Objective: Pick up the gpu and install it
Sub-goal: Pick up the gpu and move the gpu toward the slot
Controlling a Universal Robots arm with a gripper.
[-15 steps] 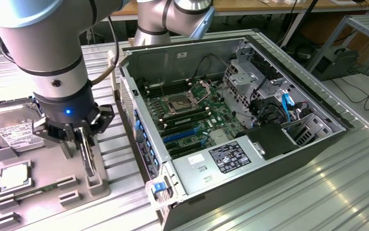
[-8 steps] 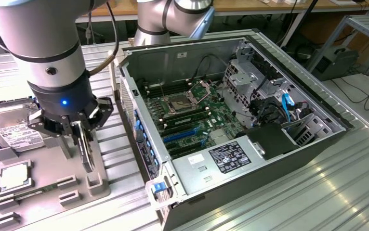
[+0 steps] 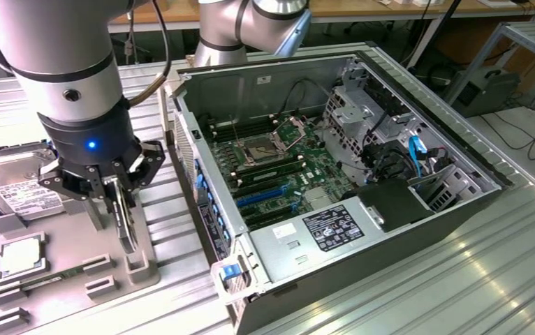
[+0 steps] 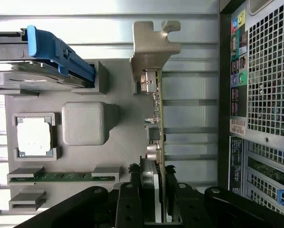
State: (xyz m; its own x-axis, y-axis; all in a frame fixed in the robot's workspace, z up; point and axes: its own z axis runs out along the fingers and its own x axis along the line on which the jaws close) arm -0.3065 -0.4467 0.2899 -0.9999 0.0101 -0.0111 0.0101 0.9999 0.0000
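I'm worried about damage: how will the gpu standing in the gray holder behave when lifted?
Probably stiff: the gpu looks like a rigid board. Likely heavier toward its metal bracket, so it may tilt. Small exposed components suggest fragility.

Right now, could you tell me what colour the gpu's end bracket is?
The gpu's bracket is silvery grey, clearest in the wrist view.

Arm [image 3: 63,63] stands near vertical at the exterior view's left, with the elbow joint behind it at the top. Wrist section is dark. Claw [image 3: 116,199] points straight down, its fingers [image 4: 130,204] set narrow and clamped on both faces of the gpu [image 4: 159,118].
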